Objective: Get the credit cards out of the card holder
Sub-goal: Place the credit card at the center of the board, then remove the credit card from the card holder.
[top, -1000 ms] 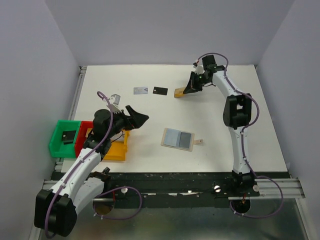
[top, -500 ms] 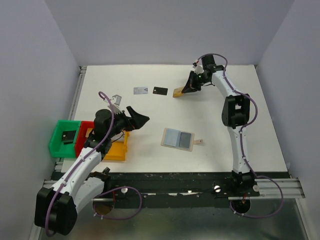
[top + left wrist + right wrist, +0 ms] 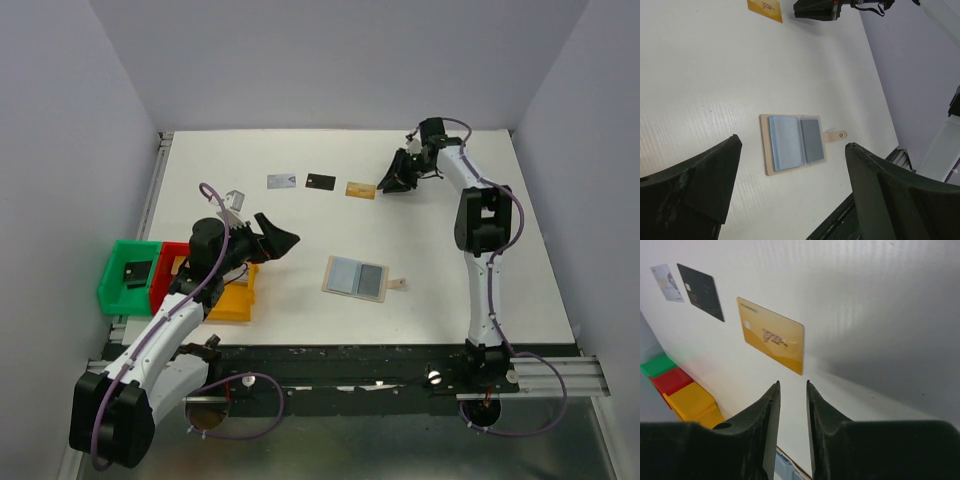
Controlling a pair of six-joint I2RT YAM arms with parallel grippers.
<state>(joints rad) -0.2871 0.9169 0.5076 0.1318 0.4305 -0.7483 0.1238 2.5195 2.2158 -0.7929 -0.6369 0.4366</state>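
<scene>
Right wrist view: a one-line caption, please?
Right gripper, slightly open and empty, near a gold card lying flat beside a black card and a silvery card.

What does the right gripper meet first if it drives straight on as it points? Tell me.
Probably the orange-gold card, lying flat on the table just ahead of the right gripper. The gripper looks tilted downward, so it might touch bare table first.

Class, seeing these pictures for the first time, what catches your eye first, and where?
Three thin cards lie in a row at the far side of the white table: a silvery-white card, a black card and an orange-gold card, with the right gripper just beside the gold one. Mid-table lies the open tan-bordered card holder with one light blue and one dark grey panel.
</scene>
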